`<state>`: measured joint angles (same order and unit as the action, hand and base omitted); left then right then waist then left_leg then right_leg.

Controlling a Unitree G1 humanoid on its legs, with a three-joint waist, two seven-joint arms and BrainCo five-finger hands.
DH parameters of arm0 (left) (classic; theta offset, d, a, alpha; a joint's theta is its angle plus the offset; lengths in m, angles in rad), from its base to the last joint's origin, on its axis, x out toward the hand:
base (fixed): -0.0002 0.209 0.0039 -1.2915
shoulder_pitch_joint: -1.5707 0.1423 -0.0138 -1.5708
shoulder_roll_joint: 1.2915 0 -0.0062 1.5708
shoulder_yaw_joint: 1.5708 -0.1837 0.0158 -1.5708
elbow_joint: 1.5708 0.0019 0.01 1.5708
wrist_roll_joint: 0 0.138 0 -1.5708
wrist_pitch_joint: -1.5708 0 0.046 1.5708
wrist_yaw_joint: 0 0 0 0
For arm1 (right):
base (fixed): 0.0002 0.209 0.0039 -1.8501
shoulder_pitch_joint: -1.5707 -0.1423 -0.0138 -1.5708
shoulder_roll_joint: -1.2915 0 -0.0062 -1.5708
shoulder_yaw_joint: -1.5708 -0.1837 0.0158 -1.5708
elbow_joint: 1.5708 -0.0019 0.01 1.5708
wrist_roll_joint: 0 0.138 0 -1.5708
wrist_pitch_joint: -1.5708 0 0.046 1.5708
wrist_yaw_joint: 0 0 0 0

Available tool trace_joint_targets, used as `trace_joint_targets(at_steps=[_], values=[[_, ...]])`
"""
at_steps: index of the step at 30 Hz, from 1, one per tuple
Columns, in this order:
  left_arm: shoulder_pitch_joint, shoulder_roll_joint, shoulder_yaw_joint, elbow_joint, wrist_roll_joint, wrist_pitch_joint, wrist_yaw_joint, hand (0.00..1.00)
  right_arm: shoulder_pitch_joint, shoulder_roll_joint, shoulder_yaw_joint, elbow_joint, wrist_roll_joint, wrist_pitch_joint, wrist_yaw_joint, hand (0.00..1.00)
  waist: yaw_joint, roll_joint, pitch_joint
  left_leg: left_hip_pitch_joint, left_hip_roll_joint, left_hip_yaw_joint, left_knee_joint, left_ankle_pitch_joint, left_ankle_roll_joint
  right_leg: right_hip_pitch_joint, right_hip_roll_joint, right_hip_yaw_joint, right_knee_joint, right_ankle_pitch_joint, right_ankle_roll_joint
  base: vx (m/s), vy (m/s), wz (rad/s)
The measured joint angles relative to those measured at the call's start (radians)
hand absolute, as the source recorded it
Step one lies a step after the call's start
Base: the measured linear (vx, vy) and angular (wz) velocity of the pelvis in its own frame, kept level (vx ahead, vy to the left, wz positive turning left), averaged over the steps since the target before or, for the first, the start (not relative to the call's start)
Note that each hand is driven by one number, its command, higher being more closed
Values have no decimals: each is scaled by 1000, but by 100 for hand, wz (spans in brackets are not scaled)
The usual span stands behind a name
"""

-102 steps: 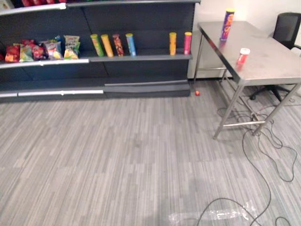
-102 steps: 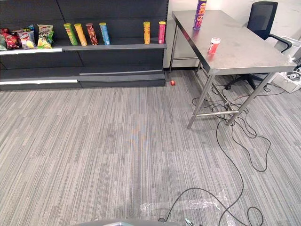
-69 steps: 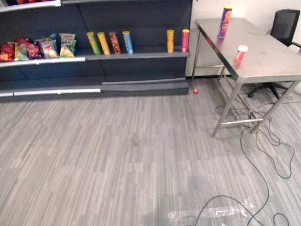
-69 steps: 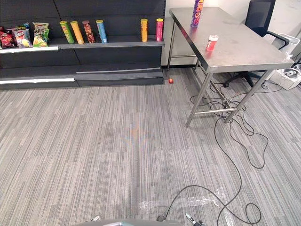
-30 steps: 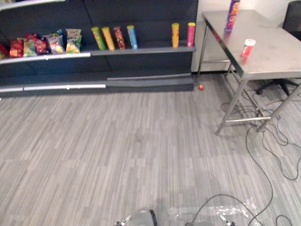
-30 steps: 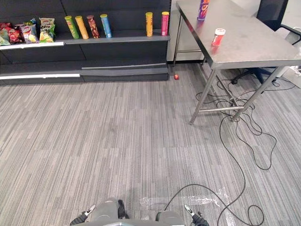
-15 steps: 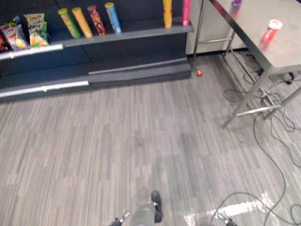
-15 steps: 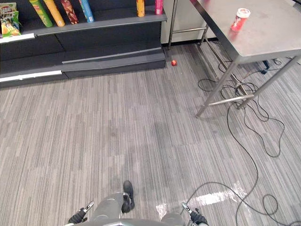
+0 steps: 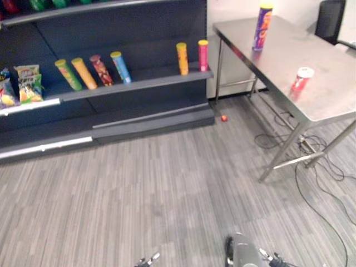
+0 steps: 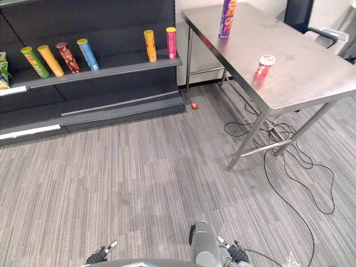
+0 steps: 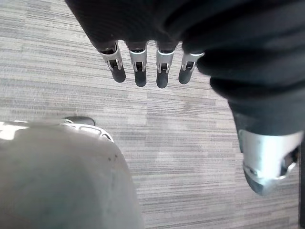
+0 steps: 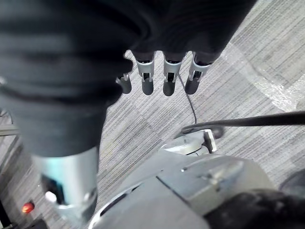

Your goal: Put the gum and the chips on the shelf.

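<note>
The gum, a small red tub with a white lid (image 9: pixel 302 78), stands near the front edge of the steel table (image 9: pixel 328 94) on the right. The chips, a tall purple tube (image 9: pixel 261 26), stand at the table's far end. The dark shelf (image 9: pixel 139 83) runs along the back left wall. My left hand (image 11: pixel 138 67) hangs over the carpet with straight fingers and holds nothing. My right hand (image 12: pixel 164 76) hangs the same way, open and empty. Both hands are far from the table and the shelf.
Several coloured chip tubes (image 9: pixel 97 69) stand in a row on the shelf, with snack bags (image 9: pixel 28 83) at its left end. A small red ball (image 9: pixel 223 118) lies on the carpet by the shelf's foot. Cables (image 10: pixel 295 161) loop under the table. A black office chair (image 9: pixel 331 16) stands behind it.
The camera has tilted up and shifted, so the whole table top and the purple tube show again. Gum, chips and shelf goods have not moved.
</note>
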<state>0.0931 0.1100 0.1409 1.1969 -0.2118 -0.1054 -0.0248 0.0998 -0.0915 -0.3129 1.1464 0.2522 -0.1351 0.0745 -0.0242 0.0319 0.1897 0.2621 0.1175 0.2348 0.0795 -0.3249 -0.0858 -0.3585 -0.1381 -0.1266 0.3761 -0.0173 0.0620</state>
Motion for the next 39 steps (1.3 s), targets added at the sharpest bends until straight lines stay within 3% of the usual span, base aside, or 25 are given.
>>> trace_joint_targets(at_steps=[1,2,4,9,11,13,14,16,17,18,19,20,22,26,27,28,29,30,31,35,37,39], values=[[0,-24,17,12,0,0,-1,0,-2,-12,-13,6,-1,0,0,0,4,26,0,7,25,-1,-9,5,-6,1,27,-14,11,-25,0,455,-294,10],[1,-39,48,16,1,-1,-4,0,-4,-12,-34,6,-2,-1,-2,0,4,41,-1,5,44,-3,-5,52,-2,-6,41,-25,38,-63,-22,420,-278,5],[1,-60,85,16,1,0,-9,0,-5,-8,-40,5,-1,0,-2,0,-2,40,-1,20,60,-4,-5,131,-14,13,46,-49,72,-109,-50,462,-323,14],[-12,-76,108,-16,-3,-1,-23,0,-1,-9,-42,6,-11,1,0,0,0,49,-11,8,104,-63,50,235,-51,101,61,-110,36,-150,-74,273,-161,29],[-11,-74,135,-26,-4,-1,-28,0,2,-7,-35,7,-11,2,1,0,1,39,-14,-39,108,-98,159,250,-69,128,58,-117,19,-165,-72,187,-100,26],[-10,-70,143,-46,-22,-1,-23,0,9,-4,-33,6,-9,4,2,0,2,29,-12,-151,115,-171,419,308,-135,193,47,-136,6,-188,-69,166,-87,24],[-10,-71,152,-50,-23,-1,-22,0,11,-4,-32,3,-9,4,2,0,2,28,-12,-178,119,-181,484,339,-130,209,43,-139,9,-198,-70,168,-54,14],[-12,-74,179,-55,-40,0,-21,0,20,0,-30,-1,-8,3,1,0,3,12,-10,-235,134,-181,635,476,-121,263,42,-140,6,-222,-77,175,-47,0],[-12,-69,179,-61,-56,-1,-21,0,23,6,-32,-2,-6,2,0,0,4,9,-11,-286,158,-157,749,494,-107,291,41,-140,-6,-239,-82,188,-36,-1],[-17,-78,178,-72,-62,-3,-21,0,25,6,-31,-4,-4,2,-1,0,3,9,-11,-358,174,-130,862,369,-75,311,38,-141,-9,-255,-88,177,-19,4],[-20,-82,177,-82,-65,-4,-21,0,27,6,-31,-5,1,3,-1,0,4,8,-11,-393,176,-112,894,320,-70,321,36,-141,-13,-262,-89,194,43,7],[-22,-87,163,-102,-83,-12,-22,0,27,9,-31,-5,7,3,-3,0,8,5,-10,-462,175,-62,902,224,-36,353,29,-144,-27,-267,-82,157,74,1],[-22,-83,130,-109,-93,-23,-22,0,33,11,-31,-6,28,3,-5,0,16,1,-9,-518,169,21,788,157,-9,392,8,-140,-34,-275,-54,180,148,-9],[-20,-79,99,-128,-93,-28,-20,0,52,13,-19,-33,31,3,-8,0,28,-6,-11,-532,132,50,428,174,29,434,-36,-119,-45,-310,-6,216,265,-15],[-17,-77,100,-125,-93,-29,-18,0,52,8,-3,-40,31,0,-8,0,29,-1,-15,-517,114,21,242,212,35,437,-45,-91,-41,-328,23,286,372,-44],[-15,-79,101,-121,-95,-28,-19,0,49,4,13,-37,31,1,-9,0,32,-6,-25,-511,105,2,205,301,13,439,-55,-58,-40,-342,46,263,331,-51],[-12,-71,102,-121,-97,-29,-21,0,44,6,14,-31,30,2,-9,0,33,-11,-39,-505,88,9,208,307,16,445,-64,-37,-52,-342,47,453,405,-43],[-10,-54,100,-109,-95,-32,-19,0,40,30,7,-21,30,1,-6,0,25,-41,-66,-505,56,35,212,274,26,459,-74,22,-101,-329,45,421,277,-22],[-16,-40,99,-92,-95,-35,-19,0,35,45,3,-9,29,1,-2,0,18,-71,-87,-508,29,41,223,243,34,470,-83,64,-133,-284,27,485,311,-7],[-26,-21,67,-40,-88,-32,-19,0,14,54,-18,24,23,3,-2,0,18,-85,-132,-485,-35,60,200,213,65,466,-130,108,-153,-158,40,370,267,9],[-30,-21,35,-21,-78,-19,-19,0,-13,56,-23,32,22,3,1,0,28,-66,-151,-448,-57,91,183,191,96,458,-151,168,-139,-85,58,381,240,-26],[-28,-21,4,-12,-67,-15,-18,0,-20,57,-23,31,19,4,3,0,30,-44,-165,-414,-66,114,151,187,103,423,-152,203,-83,-31,58,245,172,-28]])
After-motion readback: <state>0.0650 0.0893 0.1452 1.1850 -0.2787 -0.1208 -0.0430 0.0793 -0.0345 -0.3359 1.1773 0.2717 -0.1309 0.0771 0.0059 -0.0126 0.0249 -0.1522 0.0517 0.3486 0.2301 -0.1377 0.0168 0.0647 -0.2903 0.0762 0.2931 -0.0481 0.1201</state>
